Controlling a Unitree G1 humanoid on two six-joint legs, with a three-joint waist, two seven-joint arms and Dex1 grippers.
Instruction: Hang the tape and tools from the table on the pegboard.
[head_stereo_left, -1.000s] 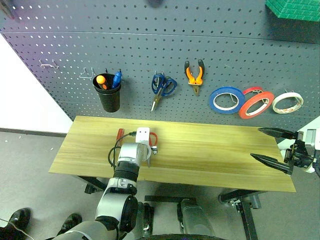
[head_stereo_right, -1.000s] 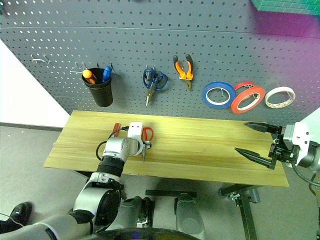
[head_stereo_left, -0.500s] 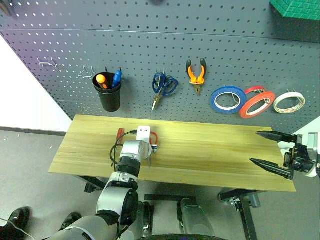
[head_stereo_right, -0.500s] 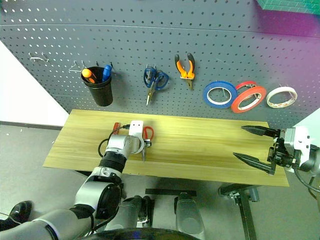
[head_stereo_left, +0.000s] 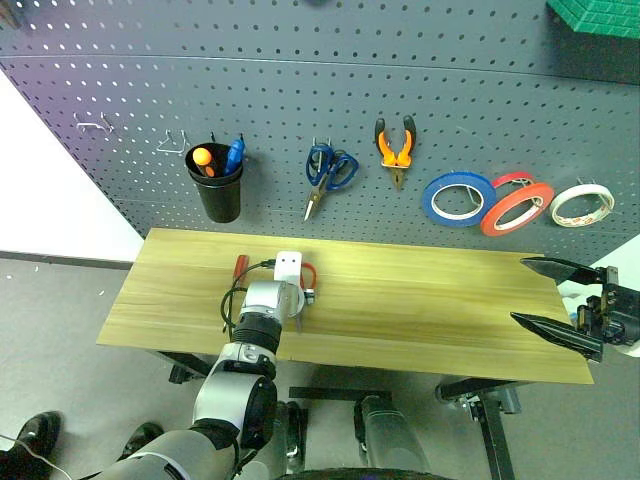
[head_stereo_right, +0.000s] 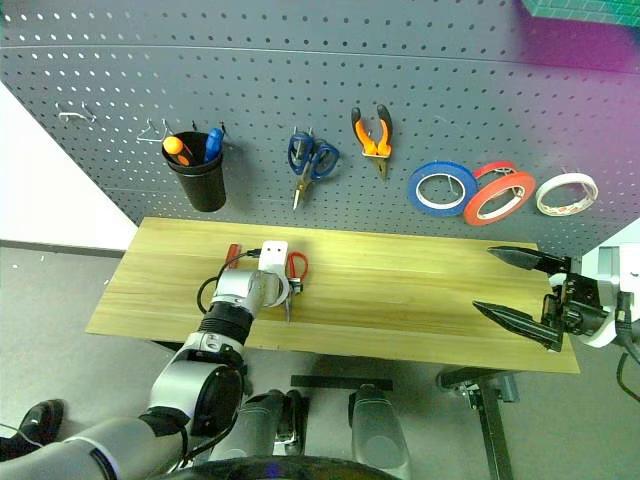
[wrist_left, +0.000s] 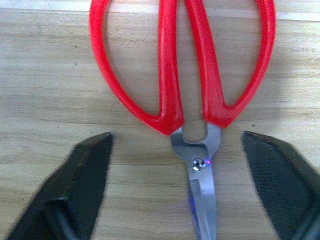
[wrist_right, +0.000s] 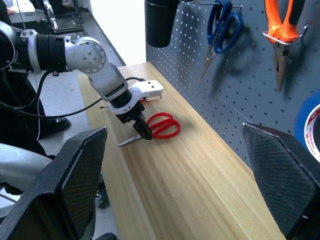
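Red-handled scissors (wrist_left: 170, 75) lie flat on the light wooden table (head_stereo_left: 430, 310), left of its middle. My left gripper (wrist_left: 176, 136) points down over them, open, with one black finger on each side of the pivot and neither touching. A slim red-handled screwdriver (head_stereo_left: 239, 265) lies on the table just left of that wrist. My right gripper (head_stereo_left: 517, 290) hangs open and empty over the table's right end. On the dark grey pegboard (head_stereo_left: 300, 90) hang the orange-and-black pliers (head_stereo_left: 394, 150) and the red-orange tape (head_stereo_left: 515, 207).
Also on the pegboard are a black cup (head_stereo_left: 216, 190) holding screwdrivers, blue-handled scissors (head_stereo_left: 325, 175), a blue tape roll (head_stereo_left: 456, 198), a smaller red roll behind the red-orange one, and a white roll (head_stereo_left: 582, 204). Bare hooks (head_stereo_left: 96, 126) stick out at the far left.
The whole picture has shifted slightly. Both grippers stay about where they were, the left over the scissors and the right at the table's right end.
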